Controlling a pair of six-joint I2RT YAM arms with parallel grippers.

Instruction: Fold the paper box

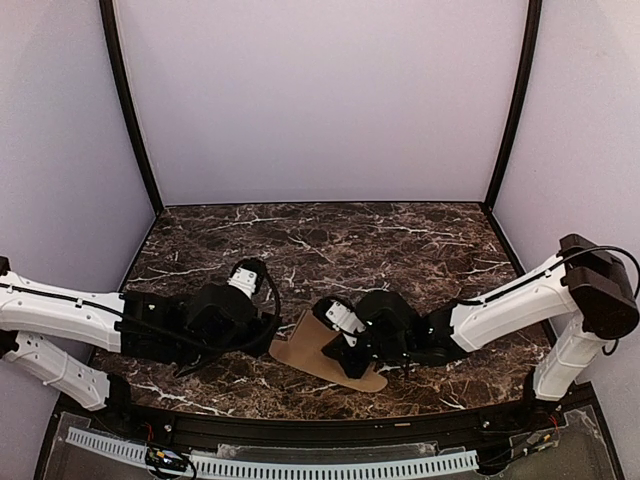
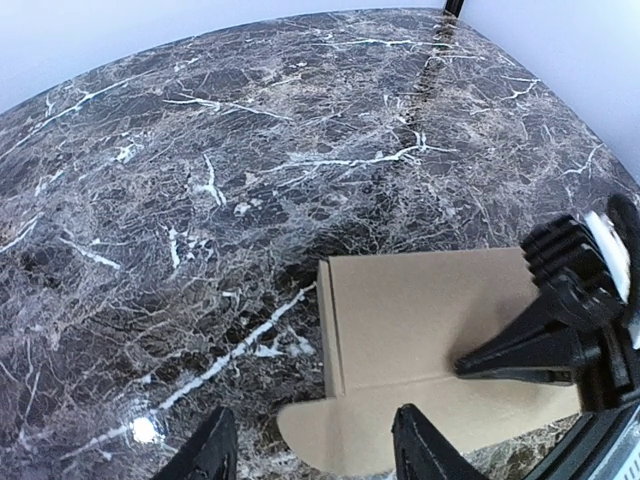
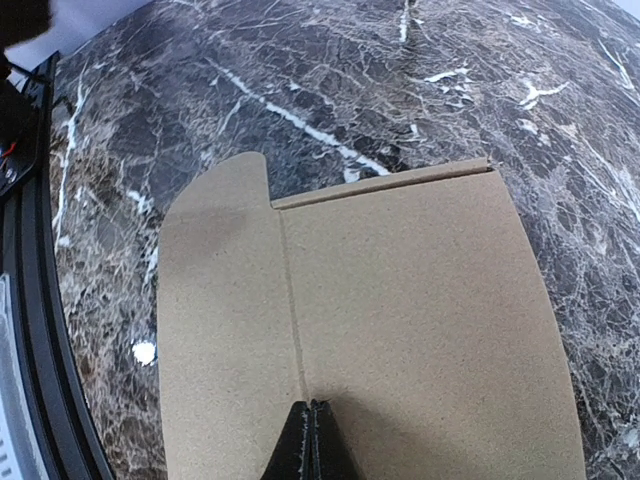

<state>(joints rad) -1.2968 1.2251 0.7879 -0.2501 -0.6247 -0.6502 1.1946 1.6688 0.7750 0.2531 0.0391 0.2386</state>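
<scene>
The paper box [image 1: 305, 358] is a flat tan cardboard sheet lying on the dark marble table near its front edge. In the left wrist view the paper box [image 2: 420, 310] shows a narrow side strip and a rounded flap at its near corner. My left gripper [image 2: 315, 455] is open, its fingers standing either side of that rounded flap, well above it. My right gripper [image 3: 312, 440] is shut, its tips pressed down on the paper box [image 3: 400, 300] at the crease between the main panel and the rounded flap. From the left wrist, the right gripper's fingers [image 2: 520, 352] rest on the sheet.
The marble table [image 1: 330, 240] reaches back to pale walls with black corner posts [image 1: 130, 120]. A black rail [image 3: 40, 330] runs along the table's front edge, close beside the sheet. Both arms [image 1: 500, 310] lean inward over the front middle.
</scene>
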